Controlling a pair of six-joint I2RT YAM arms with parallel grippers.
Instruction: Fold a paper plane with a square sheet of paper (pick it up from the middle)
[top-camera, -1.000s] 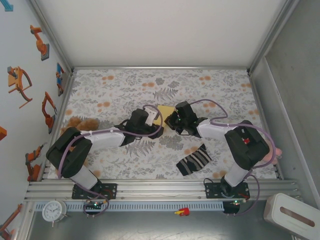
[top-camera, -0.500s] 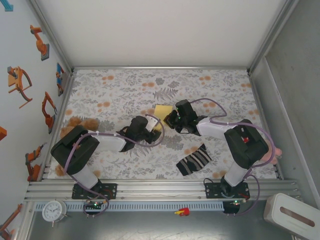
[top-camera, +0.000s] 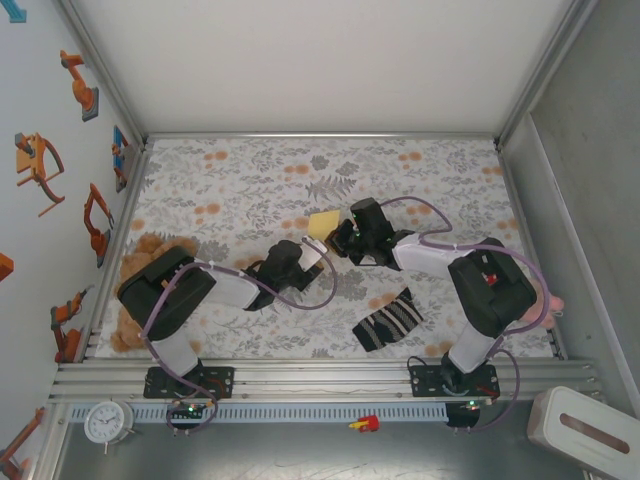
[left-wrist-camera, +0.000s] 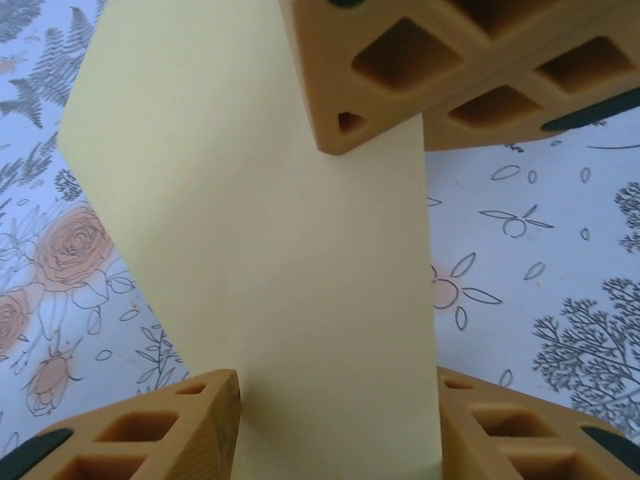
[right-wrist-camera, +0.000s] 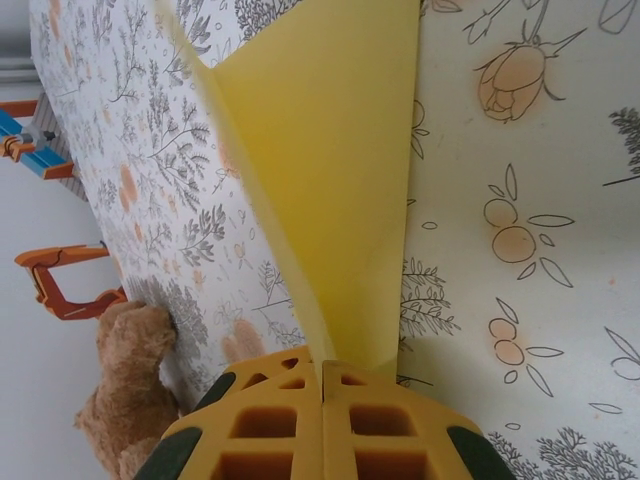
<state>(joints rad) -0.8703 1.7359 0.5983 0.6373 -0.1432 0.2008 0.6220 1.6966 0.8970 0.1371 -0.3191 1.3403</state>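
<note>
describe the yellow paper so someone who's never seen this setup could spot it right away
On the floral-print table, look to the middle, where both arms reach. The square sheet of paper is pinched there in the shut right gripper. It is thin, plain pale yellow, unlike the black-and-white striped sock nearer the right arm's base or the brown teddy bear at the left edge.
</note>
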